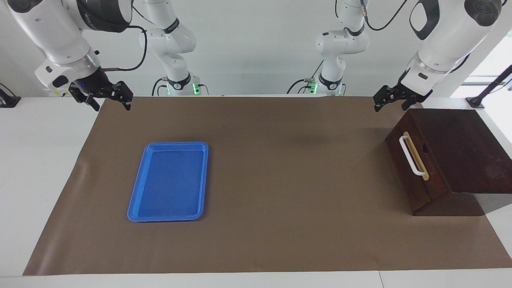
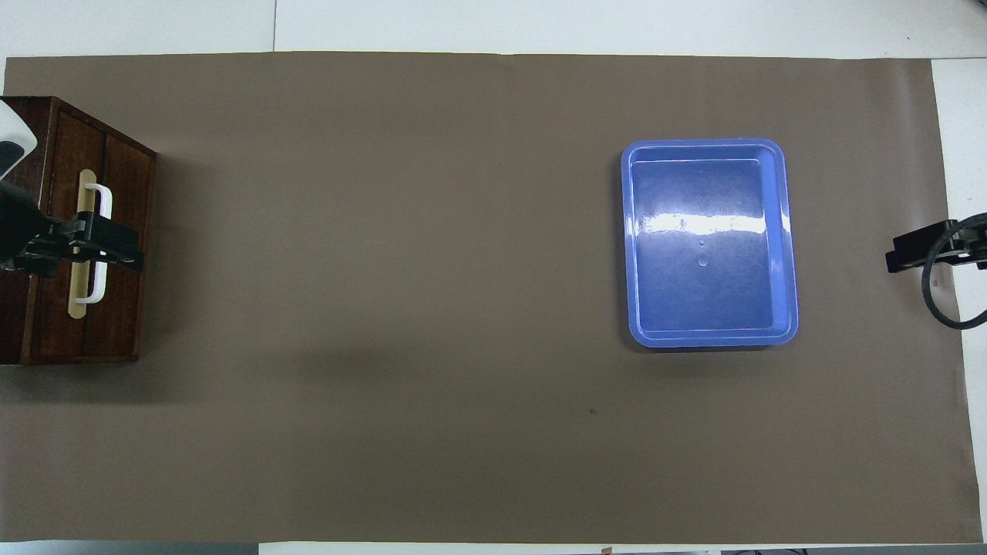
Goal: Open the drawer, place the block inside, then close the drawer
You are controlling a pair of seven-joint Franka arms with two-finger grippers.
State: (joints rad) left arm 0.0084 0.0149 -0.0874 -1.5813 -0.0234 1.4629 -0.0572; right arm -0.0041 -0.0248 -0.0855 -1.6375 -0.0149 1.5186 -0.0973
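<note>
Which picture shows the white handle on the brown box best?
The facing view. There the handle on the drawer shows whole, nothing in front. In the overhead view the raised left gripper covers its middle, so only its ends show.
</note>
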